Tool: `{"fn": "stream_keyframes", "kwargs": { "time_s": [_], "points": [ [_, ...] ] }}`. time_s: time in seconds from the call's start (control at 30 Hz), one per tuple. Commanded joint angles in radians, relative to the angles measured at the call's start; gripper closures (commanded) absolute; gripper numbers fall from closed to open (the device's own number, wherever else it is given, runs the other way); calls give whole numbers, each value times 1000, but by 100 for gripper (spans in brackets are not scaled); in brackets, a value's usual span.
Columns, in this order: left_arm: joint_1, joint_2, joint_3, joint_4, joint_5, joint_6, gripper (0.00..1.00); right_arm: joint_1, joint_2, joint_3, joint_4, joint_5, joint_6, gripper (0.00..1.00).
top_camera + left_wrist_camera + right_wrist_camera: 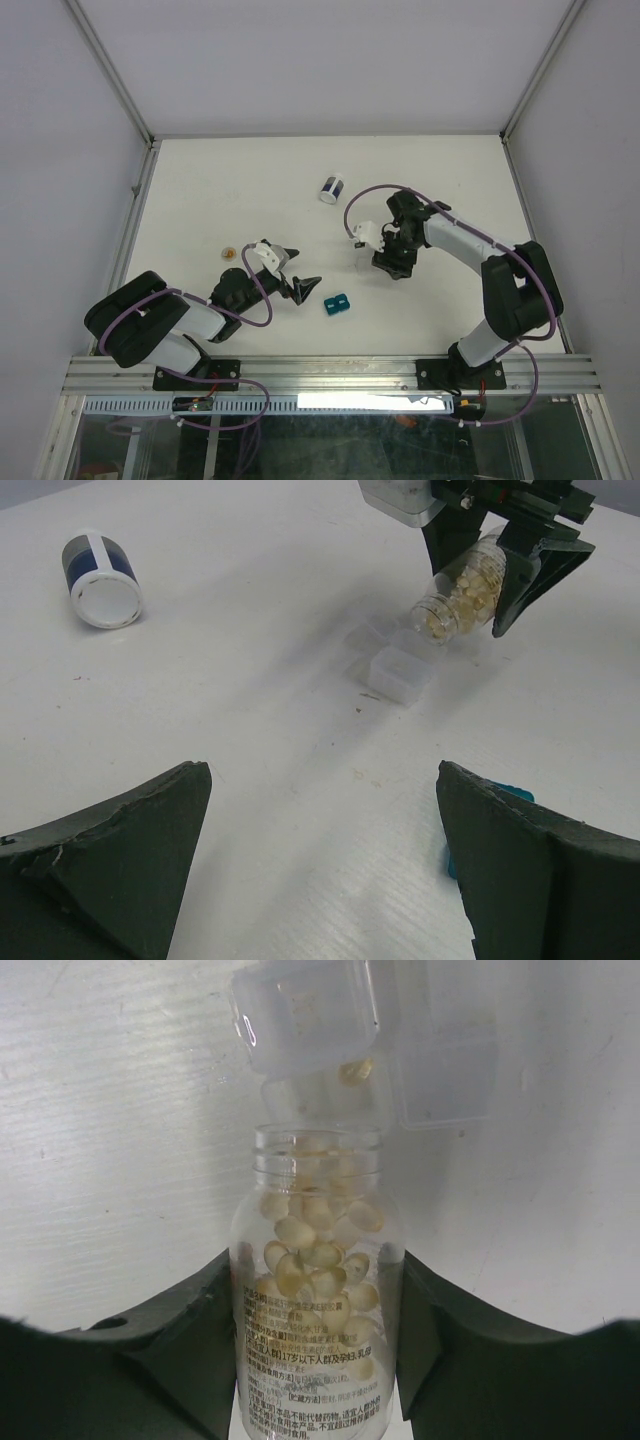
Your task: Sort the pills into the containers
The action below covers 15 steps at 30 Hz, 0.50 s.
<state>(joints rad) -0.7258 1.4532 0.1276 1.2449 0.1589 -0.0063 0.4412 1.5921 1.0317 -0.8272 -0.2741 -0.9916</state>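
Pale cream oval pills (315,1260) fill a clear plastic bottle (312,1385) with printed text on its side. The bottle is tilted mouth-down toward small, see-through, colourless containers (398,672) that sit together on the white table (220,190), just right of centre. Its open mouth is close above them, and one pill shows through the clear plastic just beyond the mouth. The right gripper (487,575) clamps the bottle by its body, one dark finger on each side. The left gripper (298,268) is nearby to the left, low over the table, pointing toward the containers with its jaws spread wide and nothing between them. A small teal block (335,304) lies just beside its right finger. A tiny orange-brown blob (230,254), too small to make out, sits on the table to the left of that gripper. A white jar (331,188) with a dark-blue band lies on its side farther back, well apart from the containers.
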Motion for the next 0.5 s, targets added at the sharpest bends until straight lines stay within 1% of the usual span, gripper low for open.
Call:
{"fn": "stream_keyframes", "kwargs": {
  "time_s": [0.0,0.03,0.07,0.13,0.2,0.3,0.4,0.47],
  "points": [
    [2,4,23,39,29,26,1,4,-22,10,24,31,3,100],
    [3,2,21,34,28,26,1,4,-4,50,-31,-20,11,100],
    [3,0,21,30,27,26,1,7,-16,38,-13,-29,13,100],
    [2,3,20,38,26,25,1,5,-44,-23,84,45,2,100],
    [2,1,20,37,27,26,1,0,-4,34,-1,2,8,100],
    [3,3,20,38,26,26,1,-1,-23,4,47,22,7,100],
    [2,1,20,38,28,26,1,-11,-3,19,21,-5,4,100],
    [3,2,19,39,27,26,1,-13,-9,4,39,-6,4,100]
  ]
}}
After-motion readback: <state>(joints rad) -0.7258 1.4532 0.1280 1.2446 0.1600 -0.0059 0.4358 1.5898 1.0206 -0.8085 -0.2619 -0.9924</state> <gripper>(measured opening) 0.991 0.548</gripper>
